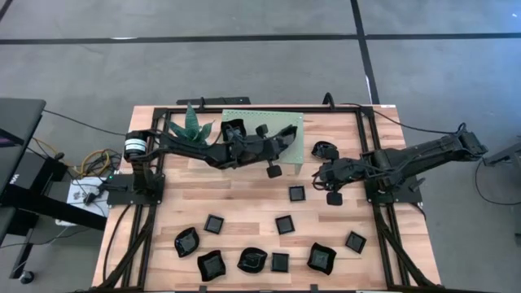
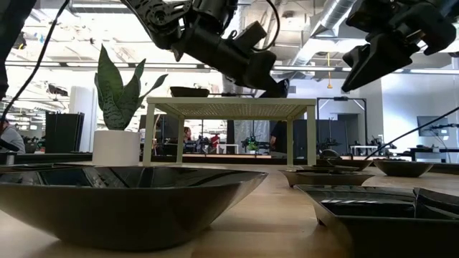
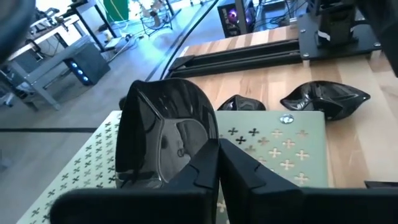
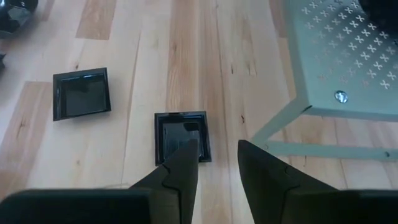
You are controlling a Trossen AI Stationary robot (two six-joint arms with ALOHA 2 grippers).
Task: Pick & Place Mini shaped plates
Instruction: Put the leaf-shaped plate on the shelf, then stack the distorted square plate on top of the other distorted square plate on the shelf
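Mini shaped plates [image 1: 213,224] lie scattered across the near half of the wooden table. One lobed plate [image 3: 165,134] already sits on the pale green perforated stand [image 3: 273,143]. The left gripper [image 3: 219,168] hangs right beside it, fingers pinched together on the rim of another black plate. Risk here: the fingers hold just that glossy rim, so letting go carelessly could tip the dish off the stand. Over to the right gripper [image 4: 217,168], fingers spread and empty above a square plate [image 4: 182,134]. It sits off-centre, so the low, slick rim could skid out when the fingers close. No readable brands, labels or writing anywhere.
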